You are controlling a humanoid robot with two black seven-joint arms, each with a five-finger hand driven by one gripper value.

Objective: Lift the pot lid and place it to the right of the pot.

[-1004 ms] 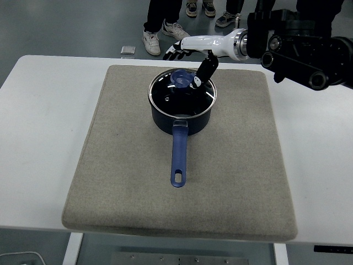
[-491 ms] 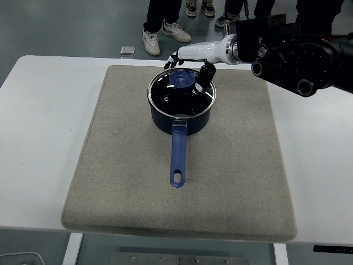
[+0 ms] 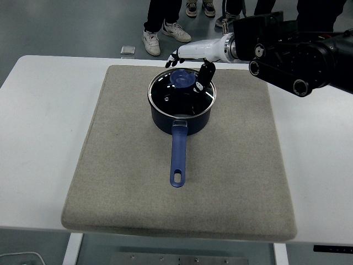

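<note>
The glass lid (image 3: 182, 93) sits on the blue saucepan (image 3: 181, 107), upper centre of the grey mat (image 3: 121, 165). The right hand (image 3: 190, 58), fingers spread and empty, hovers at the knob (image 3: 181, 78). Grasping, lifting and placing rightward remain, I judge.

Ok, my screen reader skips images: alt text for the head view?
The robot's right hand reaches over a dark blue pot, fingers around its lid's blue knob. The pot sits on a grey mat, handle toward the camera.
</note>
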